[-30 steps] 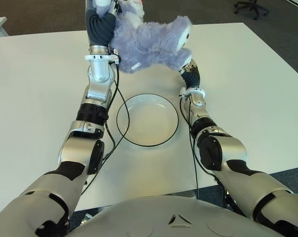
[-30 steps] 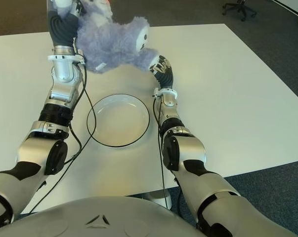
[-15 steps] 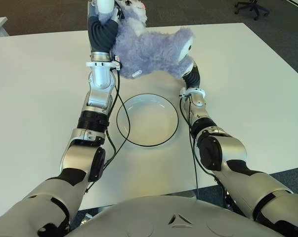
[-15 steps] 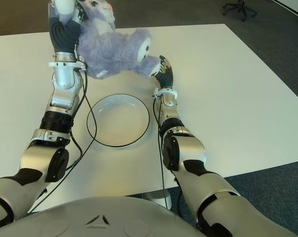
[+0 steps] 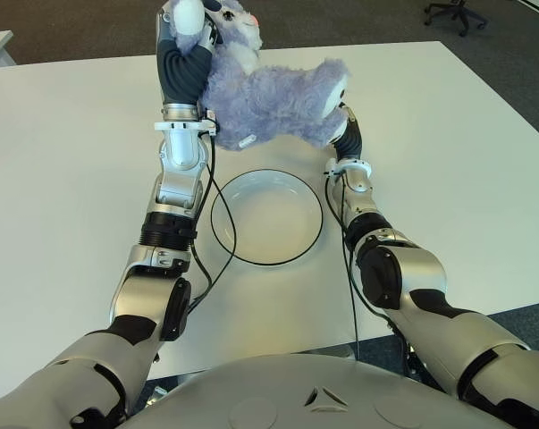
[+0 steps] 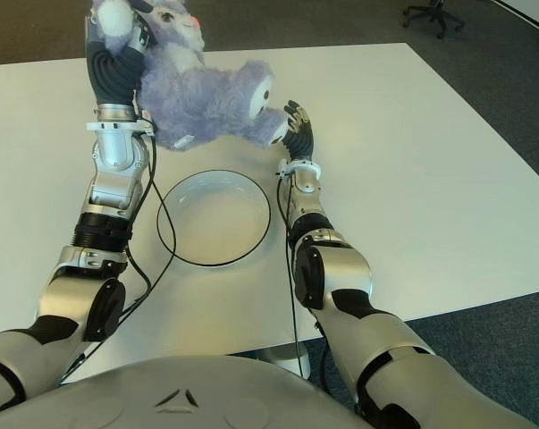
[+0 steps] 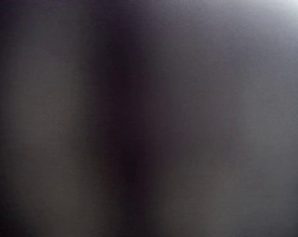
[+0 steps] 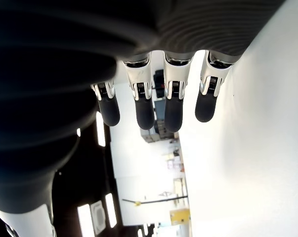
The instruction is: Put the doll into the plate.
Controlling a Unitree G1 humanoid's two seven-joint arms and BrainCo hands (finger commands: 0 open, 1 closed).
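One purple plush doll (image 5: pixel 273 94) we see clutched by left hand (image 5: pixel 187 36) above white plate (image 5: pixel 266 216), no readable writing, right hand (image 6: pixel 295 121) fingers (image 8: pixel 139 106) released beside doll's foot.

Left hand (image 5: pixel 187 27) raised high, fingers closed — right hand (image 6: pixel 296 121) lower, fingers extended and empty.

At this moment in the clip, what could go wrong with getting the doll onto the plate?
1. The left hand holds the doll by one end only; the right hand beside it is open, so the doll could slip or swing.
2. The doll hangs beyond the far rim of the plate, not over it; released here, it would likely land on the table.
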